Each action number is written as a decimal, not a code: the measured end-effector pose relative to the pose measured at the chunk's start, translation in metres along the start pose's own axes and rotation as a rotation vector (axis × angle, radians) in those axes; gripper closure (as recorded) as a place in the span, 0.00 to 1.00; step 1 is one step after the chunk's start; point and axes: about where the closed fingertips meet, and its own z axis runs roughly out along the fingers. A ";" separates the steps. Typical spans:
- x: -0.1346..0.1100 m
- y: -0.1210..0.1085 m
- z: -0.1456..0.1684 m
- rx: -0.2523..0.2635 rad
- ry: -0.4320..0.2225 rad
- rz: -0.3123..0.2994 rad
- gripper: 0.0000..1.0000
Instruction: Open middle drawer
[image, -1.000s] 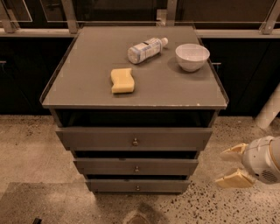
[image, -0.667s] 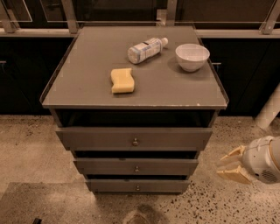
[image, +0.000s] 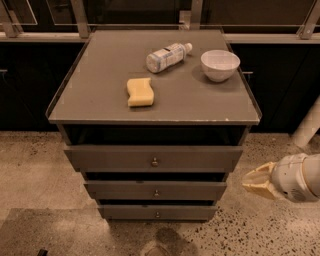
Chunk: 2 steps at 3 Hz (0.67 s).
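Our white, cream-tipped pincer hovers low, to the right of the slim grey-brown middle drawer and not touching it; it is shut. We judge this the approach: it must swing left to the small round metal knob, staying under the wider top drawer. The speckled stone floor in front leaves room to pull.

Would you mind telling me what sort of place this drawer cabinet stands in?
Probably an office kitchenette or test kitchen: a grey three-drawer cabinet carries a yellow sponge, a white ceramic bowl and a clear plastic bottle, on speckled stone flooring. The cream pincer hangs lower right, beside the cabinet.
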 end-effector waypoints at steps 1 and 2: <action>-0.008 -0.022 0.027 0.015 -0.082 -0.006 1.00; -0.007 -0.021 0.027 0.023 -0.083 -0.004 1.00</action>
